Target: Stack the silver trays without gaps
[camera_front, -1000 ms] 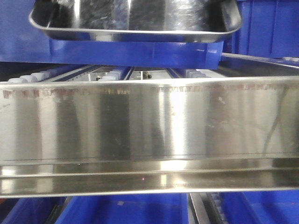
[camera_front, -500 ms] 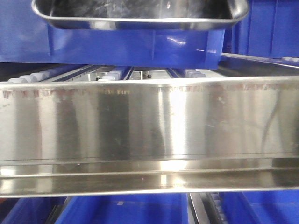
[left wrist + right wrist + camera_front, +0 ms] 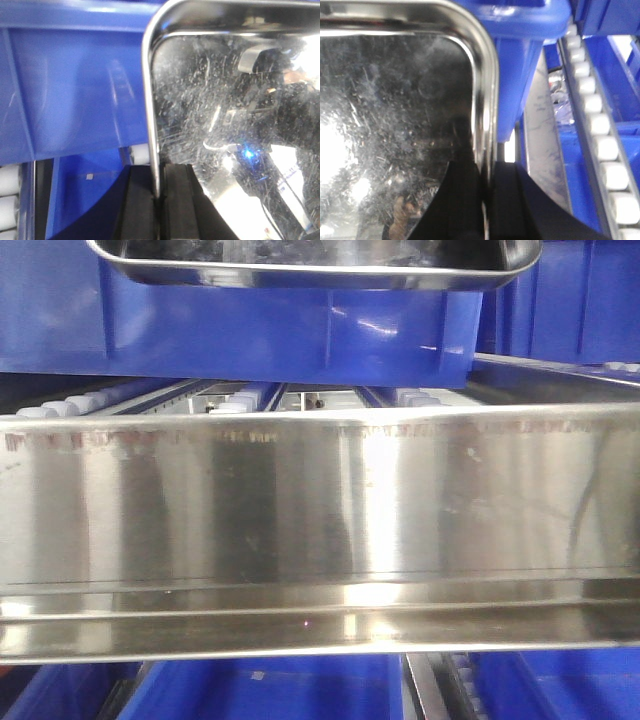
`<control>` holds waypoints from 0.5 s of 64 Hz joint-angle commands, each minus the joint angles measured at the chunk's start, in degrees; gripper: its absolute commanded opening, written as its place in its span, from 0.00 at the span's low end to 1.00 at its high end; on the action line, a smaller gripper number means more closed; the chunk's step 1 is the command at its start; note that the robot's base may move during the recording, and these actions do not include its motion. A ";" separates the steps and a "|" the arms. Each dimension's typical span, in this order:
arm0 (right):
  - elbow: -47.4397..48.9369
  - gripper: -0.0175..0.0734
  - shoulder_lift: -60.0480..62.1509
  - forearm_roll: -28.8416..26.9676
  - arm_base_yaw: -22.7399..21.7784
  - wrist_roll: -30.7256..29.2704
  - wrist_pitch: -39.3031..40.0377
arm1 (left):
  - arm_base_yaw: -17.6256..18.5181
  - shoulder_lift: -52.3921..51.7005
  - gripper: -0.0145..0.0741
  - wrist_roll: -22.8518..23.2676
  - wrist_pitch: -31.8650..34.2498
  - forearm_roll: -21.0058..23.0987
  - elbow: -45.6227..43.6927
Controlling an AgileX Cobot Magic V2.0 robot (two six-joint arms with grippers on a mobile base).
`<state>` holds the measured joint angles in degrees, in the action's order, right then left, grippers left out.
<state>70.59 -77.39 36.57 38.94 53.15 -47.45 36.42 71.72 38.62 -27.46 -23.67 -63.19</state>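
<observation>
One silver tray (image 3: 310,265) hangs at the top of the front view, held level in front of a blue bin (image 3: 290,330), only its lower part in frame. My left gripper (image 3: 159,197) is shut on the tray's left rim (image 3: 150,100), one black finger on each side of the thin edge. The right gripper (image 3: 487,200) is shut on the same tray's right rim (image 3: 487,90). Both wrist views look into the scratched, shiny tray floor (image 3: 235,125). Neither arm shows in the front view.
A long flat steel shelf rail (image 3: 320,540) spans the front view below the tray. Blue bins (image 3: 270,690) sit under it. White conveyor rollers (image 3: 605,145) run along the right, and more rollers (image 3: 10,200) show at the left. Another blue bin (image 3: 570,300) stands to the right.
The tray has risen in the front view; less of it shows below the top edge than a second ago. It has also shifted slightly to the right.
</observation>
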 commanded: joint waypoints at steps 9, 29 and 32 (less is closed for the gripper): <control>0.86 0.11 0.00 -1.27 0.87 -0.61 7.68 | 1.46 -0.61 0.14 -0.21 9.09 1.41 -0.90; 0.86 0.11 0.00 -1.30 0.87 -0.61 8.52 | 1.46 -0.61 0.14 -0.21 8.94 1.41 -0.90; 0.86 0.11 0.00 -1.30 0.87 -0.61 8.51 | 1.46 -0.61 0.14 -0.21 8.94 1.41 -0.90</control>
<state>70.70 -77.39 36.57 38.94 53.15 -47.45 36.42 71.72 38.62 -27.46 -23.67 -63.19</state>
